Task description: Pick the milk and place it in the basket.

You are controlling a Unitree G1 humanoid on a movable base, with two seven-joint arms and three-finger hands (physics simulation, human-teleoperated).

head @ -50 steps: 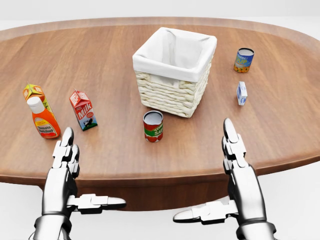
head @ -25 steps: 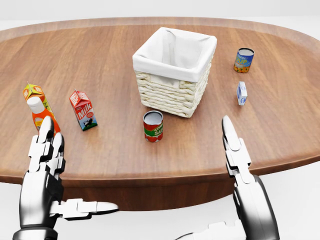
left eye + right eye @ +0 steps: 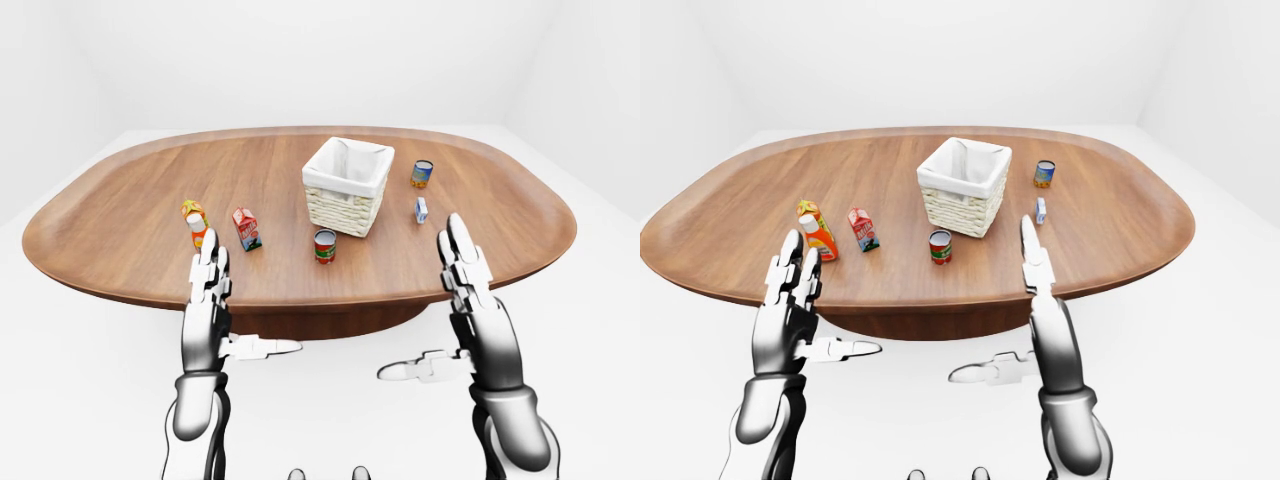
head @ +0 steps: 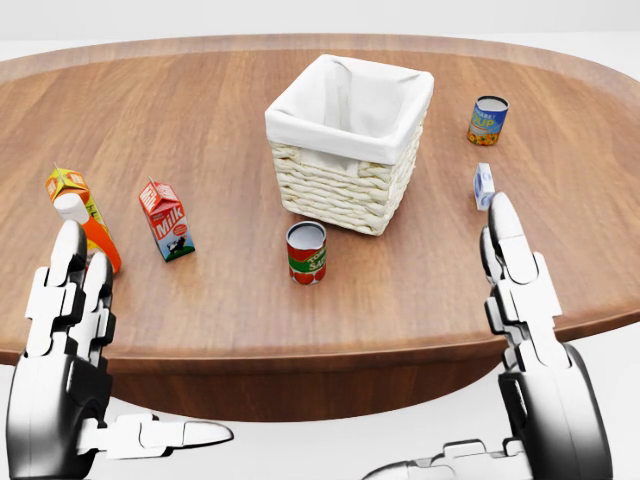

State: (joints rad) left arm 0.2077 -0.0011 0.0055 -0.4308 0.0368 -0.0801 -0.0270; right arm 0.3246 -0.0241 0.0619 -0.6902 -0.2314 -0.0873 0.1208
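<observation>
The red-and-white milk carton (image 4: 166, 220) stands upright near the table's left end, set in from the near edge, untouched and apart from both hands. Just beside it toward that end stand an orange ketchup bottle with a white cap (image 4: 84, 228) and a small orange juice carton (image 4: 66, 185). The square woven wicker basket with white cloth lining (image 4: 345, 145) sits near the middle of the oval wooden table (image 4: 200, 110), mouth open and, as far as visible, empty. A red-labelled tin can (image 4: 306, 252) stands between the basket and the near edge. Toward the right end stand a blue-and-yellow can (image 4: 487, 119) and a small blue-and-white carton (image 4: 483, 185).

The left hand (image 4: 62, 330) and right hand (image 4: 525, 300) are held raised at the near edge, fingers straight and spread, thumbs out sideways, holding nothing. This reads as a ready posture before the reach; the left hand is the nearer to the milk carton.

Compared with one second ago, the left hand has shifted toward the table's left end and now partly covers the ketchup bottle in the head view. The right hand has risen, its tip now reaching the small blue-and-white carton in that view. The objects are unmoved.
</observation>
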